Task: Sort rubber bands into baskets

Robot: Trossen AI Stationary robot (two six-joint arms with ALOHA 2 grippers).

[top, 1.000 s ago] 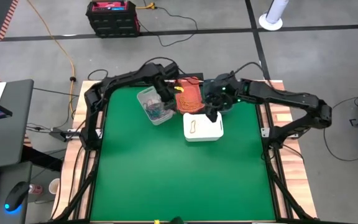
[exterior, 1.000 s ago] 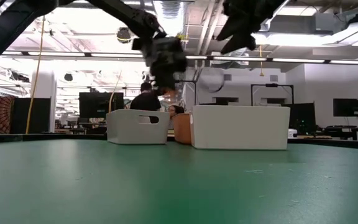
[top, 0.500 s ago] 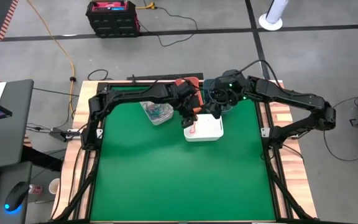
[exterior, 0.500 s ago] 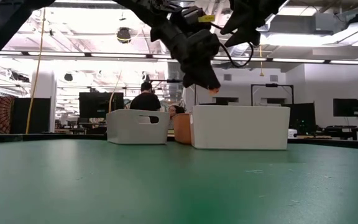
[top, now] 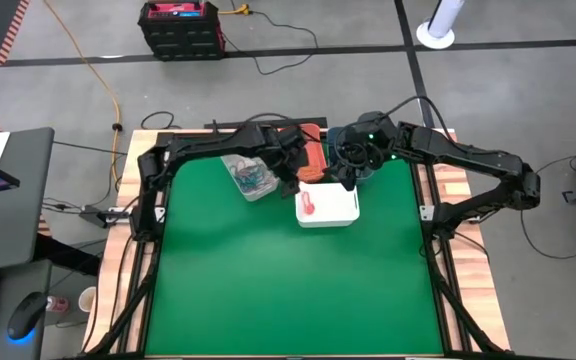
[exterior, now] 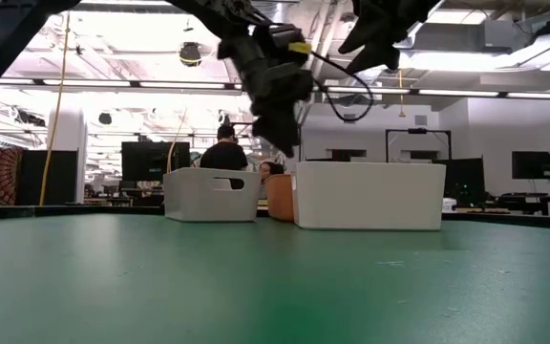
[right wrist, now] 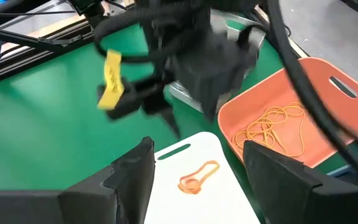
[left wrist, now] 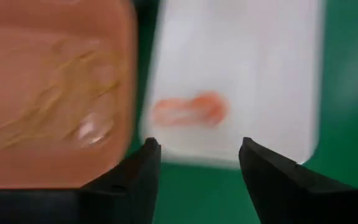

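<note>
From above, my left arm lies across the coral-orange basket point(top: 313, 157), so only part of it shows, and the dark slate-blue basket is partly hidden under my right arm near the table's far edge. The contents of the light grey basket point(top: 248, 175) are a small tangle; I cannot sort colours or count bands there. My left wrist view is blurred: the red band point(left wrist: 189, 109) in the white basket point(left wrist: 260, 74) is a smear, and both baskets run off the picture's edges. At table height, the basket walls hide whatever lies inside, and my right gripper point(exterior: 387, 24) is cut off by the top edge.
</note>
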